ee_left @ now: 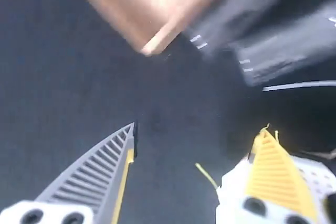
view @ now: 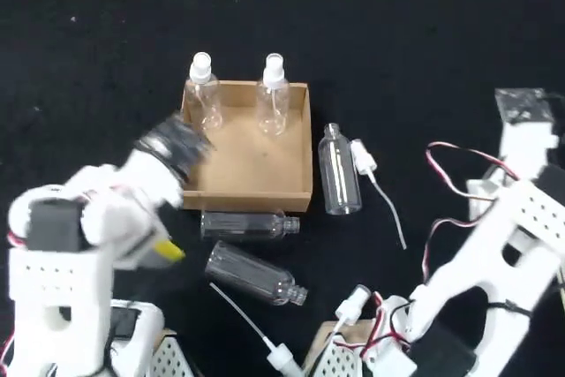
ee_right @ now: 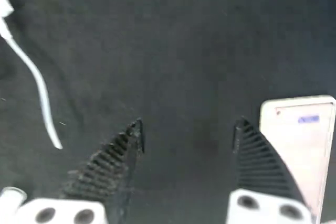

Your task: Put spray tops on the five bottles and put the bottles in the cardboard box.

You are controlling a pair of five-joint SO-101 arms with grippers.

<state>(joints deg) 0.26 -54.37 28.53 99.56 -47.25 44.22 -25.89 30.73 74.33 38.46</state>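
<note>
The cardboard box (view: 249, 161) sits mid-table, and two bottles with spray tops (view: 205, 94) (view: 273, 96) stand at its far wall. Three clear bottles without tops lie outside it: one right of the box (view: 339, 170), two in front of it (view: 248, 224) (view: 256, 274). Loose spray tops lie beside the right bottle (view: 363, 157) and near the front edge (view: 352, 306) (view: 283, 360). My left gripper (ee_left: 198, 129) is open above the cloth just short of the box's near left corner (ee_left: 152, 40); its yellow finger (view: 168, 251) shows beside the front bottles. My right gripper (ee_right: 186, 129) is open over bare cloth, holding nothing.
Black cloth (view: 424, 50) covers the whole table. A thin white dip tube (ee_right: 39, 93) lies off to one side of the right gripper, and a white card-like object (ee_right: 302, 140) lies to the other. Red and white wires (view: 446, 218) loop along the right arm.
</note>
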